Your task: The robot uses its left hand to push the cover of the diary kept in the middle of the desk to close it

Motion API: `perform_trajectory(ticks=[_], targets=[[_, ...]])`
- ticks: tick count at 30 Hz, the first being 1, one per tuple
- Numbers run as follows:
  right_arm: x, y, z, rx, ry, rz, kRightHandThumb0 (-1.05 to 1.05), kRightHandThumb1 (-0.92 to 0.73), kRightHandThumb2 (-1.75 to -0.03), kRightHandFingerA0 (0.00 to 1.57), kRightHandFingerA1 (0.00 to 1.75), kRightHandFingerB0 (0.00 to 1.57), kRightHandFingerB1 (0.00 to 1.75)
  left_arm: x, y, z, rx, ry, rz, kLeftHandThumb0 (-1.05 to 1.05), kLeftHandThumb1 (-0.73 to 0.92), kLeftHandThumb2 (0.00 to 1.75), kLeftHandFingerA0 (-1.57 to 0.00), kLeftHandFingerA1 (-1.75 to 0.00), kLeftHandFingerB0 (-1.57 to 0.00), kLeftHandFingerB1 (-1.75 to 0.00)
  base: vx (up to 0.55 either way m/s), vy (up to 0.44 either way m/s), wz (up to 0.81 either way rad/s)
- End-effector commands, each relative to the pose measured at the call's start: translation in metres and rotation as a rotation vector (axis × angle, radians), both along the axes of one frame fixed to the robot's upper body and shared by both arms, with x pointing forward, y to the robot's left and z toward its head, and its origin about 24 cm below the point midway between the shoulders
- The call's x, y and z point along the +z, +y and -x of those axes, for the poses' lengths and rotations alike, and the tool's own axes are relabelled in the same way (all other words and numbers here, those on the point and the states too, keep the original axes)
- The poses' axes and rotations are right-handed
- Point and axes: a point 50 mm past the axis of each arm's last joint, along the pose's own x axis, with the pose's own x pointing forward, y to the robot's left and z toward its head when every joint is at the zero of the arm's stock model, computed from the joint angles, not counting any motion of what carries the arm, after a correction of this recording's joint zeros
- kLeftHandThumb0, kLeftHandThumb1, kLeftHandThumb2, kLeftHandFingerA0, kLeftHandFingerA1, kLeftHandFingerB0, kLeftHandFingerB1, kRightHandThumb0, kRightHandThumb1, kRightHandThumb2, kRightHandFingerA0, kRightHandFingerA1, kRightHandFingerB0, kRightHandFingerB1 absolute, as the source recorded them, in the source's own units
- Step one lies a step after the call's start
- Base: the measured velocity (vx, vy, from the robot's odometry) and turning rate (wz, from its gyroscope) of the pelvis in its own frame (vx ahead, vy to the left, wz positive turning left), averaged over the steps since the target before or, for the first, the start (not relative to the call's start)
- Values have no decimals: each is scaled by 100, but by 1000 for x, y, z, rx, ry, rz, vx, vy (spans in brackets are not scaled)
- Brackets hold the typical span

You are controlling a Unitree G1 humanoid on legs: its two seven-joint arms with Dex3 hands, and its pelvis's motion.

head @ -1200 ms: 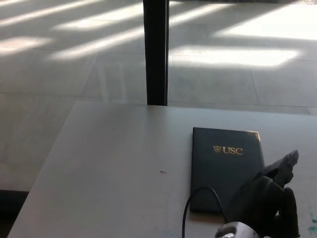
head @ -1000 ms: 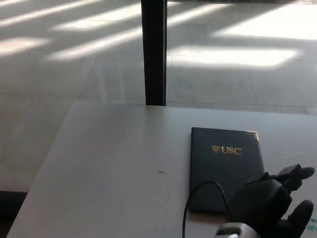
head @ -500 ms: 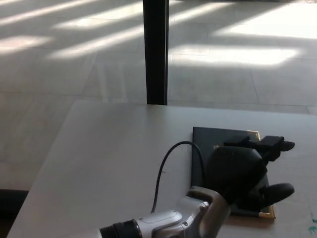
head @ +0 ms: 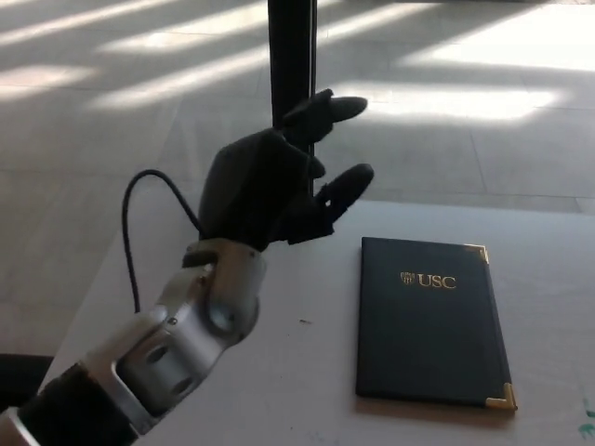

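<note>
- Diary (head: 429, 322) lies shut and flat on the surface (head: 279, 372), cover up, right of centre
- left hand (head: 270, 186) raised well clear of it, fingers (head: 325, 110) spread, holding nothing
- risk: a careless downward sweep could nudge the closed diary askew

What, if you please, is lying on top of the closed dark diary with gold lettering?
Nothing rests on the dark diary with gold USC lettering. The black left hand is raised beside it. Its pages are hidden under the cover.

Sunlit tiled floor (head: 483, 102), dark post (head: 290, 56)
</note>
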Motion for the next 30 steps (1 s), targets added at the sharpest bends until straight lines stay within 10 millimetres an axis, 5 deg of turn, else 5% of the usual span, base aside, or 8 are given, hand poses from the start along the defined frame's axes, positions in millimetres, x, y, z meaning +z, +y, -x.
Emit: perform_trajectory(ticks=[1,8,11,14,17,25,28,30], targets=[[-4,-7,13,-138,-69,-93,-70,-92,-67,65,69,61,51,0,180,31,404,-84,285,-89,92,73,-61,-52,-42,-47,0,0,0],[-3,-9,16,-147,-68,-85,-69,-92,-67,67,71,64,52,-43,269,83,721,33,402,-82,75,111,-64,-68,-43,-61,0,0,0],[-2,-9,14,-147,-77,-90,-68,-92,-67,66,71,64,54,-56,283,100,756,57,423,-86,92,74,-67,-63,-43,-53,0,0,0],[-3,-10,13,-144,-74,-87,-68,-92,-68,65,69,62,53,-76,299,119,885,140,508,-91,92,72,-141,-101,-56,-51,0,0,0],[-3,-10,14,-145,-75,-89,-70,-92,-67,65,68,62,52,-102,302,142,1070,140,517,-76,80,117,-60,-59,-36,-47,0,0,0],[-3,-10,11,-141,-66,-81,-69,-92,-67,67,69,65,52,-183,310,201,1249,363,700,-79,92,74,-120,-65,-47,-39,0,0,0],[-2,-10,11,-141,-77,-84,-68,-92,-68,67,71,63,52,-208,305,216,1294,436,851,-74,79,121,-106,-96,-82,-76,0,0,0],[1,-13,9,-137,-77,-81,-67,-92,-68,67,70,63,52,-214,300,219,1265,498,871,-81,92,69,-59,-42,-53,-43,0,0,0]])
